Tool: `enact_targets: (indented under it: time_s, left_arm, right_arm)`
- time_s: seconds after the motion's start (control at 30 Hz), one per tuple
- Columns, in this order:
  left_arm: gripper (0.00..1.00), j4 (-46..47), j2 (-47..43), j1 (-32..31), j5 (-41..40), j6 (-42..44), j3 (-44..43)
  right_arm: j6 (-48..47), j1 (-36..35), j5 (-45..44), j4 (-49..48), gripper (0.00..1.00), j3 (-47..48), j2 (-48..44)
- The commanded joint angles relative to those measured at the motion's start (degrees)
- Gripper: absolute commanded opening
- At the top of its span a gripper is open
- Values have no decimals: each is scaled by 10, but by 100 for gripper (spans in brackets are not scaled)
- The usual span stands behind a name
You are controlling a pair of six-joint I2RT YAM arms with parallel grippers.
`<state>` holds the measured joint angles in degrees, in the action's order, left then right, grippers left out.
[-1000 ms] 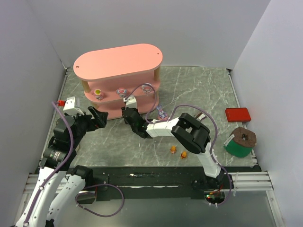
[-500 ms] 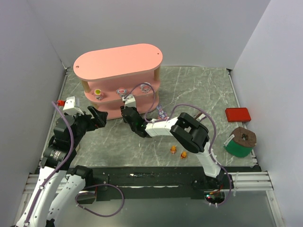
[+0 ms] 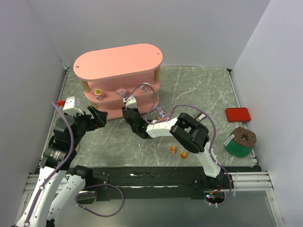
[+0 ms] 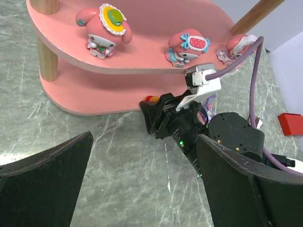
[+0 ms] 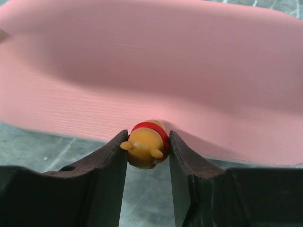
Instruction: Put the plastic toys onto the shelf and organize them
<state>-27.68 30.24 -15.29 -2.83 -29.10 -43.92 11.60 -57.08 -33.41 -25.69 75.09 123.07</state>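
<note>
Right gripper point(image 5: 147, 136) is reaching low toward the bottom tier of the pink shelf point(image 5: 189, 71), pinching an orange-yellow bear point(image 5: 144, 150).
The glossy, rounded bear is seemingly touching the matte tier edge; left gripper point(image 4: 144, 139) is hovering nearby, jaws spread wide.

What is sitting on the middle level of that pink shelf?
Three pink-and-white figurines stand along the front of that level of the shelf; a purple cable partly covers the rightmost one. The visible part of that level behind them is bare.
</note>
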Motion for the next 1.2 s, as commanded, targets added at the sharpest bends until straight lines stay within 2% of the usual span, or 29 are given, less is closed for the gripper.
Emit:
enact_targets:
  time_s: [0.0, 0.77, 1.17]
  left_arm:
    - [96, 12, 2, 4, 8, 12, 0]
    - [96, 11, 1, 5, 9, 11, 0]
    - [96, 13, 2, 5, 11, 12, 0]
  right_arm:
    - [-26, -7, -36, -48, 7, -9, -43]
    - [-30, -8, -49, -60, 8, -38, -65]
    - [-24, -13, -71, -129, 9, -111, -86]
